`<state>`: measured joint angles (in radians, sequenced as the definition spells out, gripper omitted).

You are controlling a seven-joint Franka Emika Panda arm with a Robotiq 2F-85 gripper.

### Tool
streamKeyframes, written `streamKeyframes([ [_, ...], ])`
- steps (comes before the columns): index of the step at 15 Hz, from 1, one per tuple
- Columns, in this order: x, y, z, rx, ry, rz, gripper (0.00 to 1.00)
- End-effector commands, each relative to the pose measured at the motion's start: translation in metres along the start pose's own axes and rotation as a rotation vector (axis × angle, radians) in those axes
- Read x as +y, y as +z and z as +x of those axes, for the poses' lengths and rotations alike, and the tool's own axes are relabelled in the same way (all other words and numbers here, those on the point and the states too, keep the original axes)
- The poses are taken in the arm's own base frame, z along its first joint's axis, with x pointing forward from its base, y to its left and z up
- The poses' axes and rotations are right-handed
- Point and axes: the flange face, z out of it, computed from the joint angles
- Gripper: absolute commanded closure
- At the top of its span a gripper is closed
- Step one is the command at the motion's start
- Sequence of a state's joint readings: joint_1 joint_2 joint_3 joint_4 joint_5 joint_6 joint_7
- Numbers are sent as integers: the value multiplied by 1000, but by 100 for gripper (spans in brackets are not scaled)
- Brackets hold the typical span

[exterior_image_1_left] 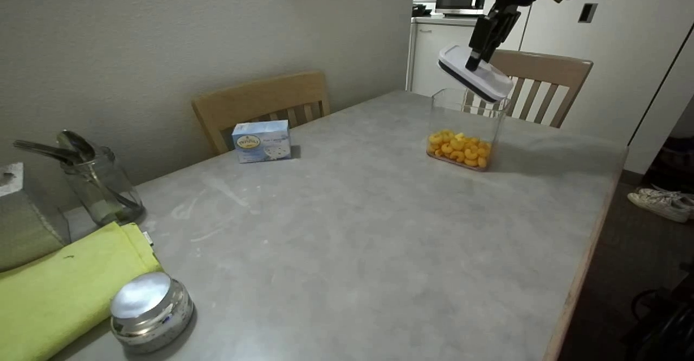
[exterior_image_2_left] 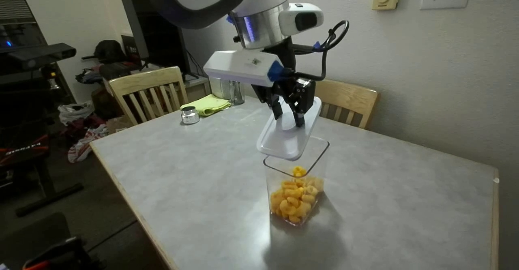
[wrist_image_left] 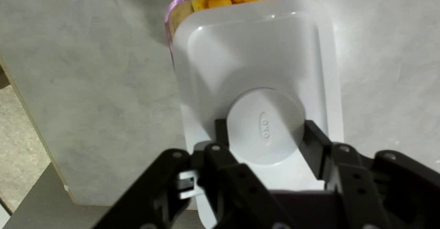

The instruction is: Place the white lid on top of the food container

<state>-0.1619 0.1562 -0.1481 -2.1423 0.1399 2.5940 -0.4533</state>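
The white lid (exterior_image_1_left: 452, 60) is held tilted above the food container (exterior_image_1_left: 458, 117), its lower end close to the rim. I cannot tell whether they touch. The clear container stands upright and open, with yellow-orange food pieces (exterior_image_2_left: 294, 199) in its lower part. My gripper (exterior_image_2_left: 288, 118) is shut on the round raised knob of the lid. In the wrist view the fingertips of my gripper (wrist_image_left: 266, 134) press on both sides of the knob. The lid (wrist_image_left: 254, 46) there hides most of the container; one end of its rim (wrist_image_left: 172, 10) shows past the lid.
A blue-and-white tea box (exterior_image_1_left: 263, 141) stands by the wall side of the grey table (exterior_image_1_left: 352, 242). A round metal jar (exterior_image_1_left: 152, 312), a yellow-green cloth (exterior_image_1_left: 70, 290) and a glass jar with cutlery (exterior_image_1_left: 103, 187) are at the far end from the container. Wooden chairs (exterior_image_2_left: 148, 87) surround the table.
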Motion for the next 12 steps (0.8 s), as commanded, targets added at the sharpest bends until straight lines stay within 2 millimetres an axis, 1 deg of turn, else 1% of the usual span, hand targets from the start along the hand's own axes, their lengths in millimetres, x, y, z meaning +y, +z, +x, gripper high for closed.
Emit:
streamKeyframes([
  [1,9,5,11,11,2,7,71],
  [7,17,11,18,8,11,6,71],
  [12,10,27,13,-22,39,58,71],
])
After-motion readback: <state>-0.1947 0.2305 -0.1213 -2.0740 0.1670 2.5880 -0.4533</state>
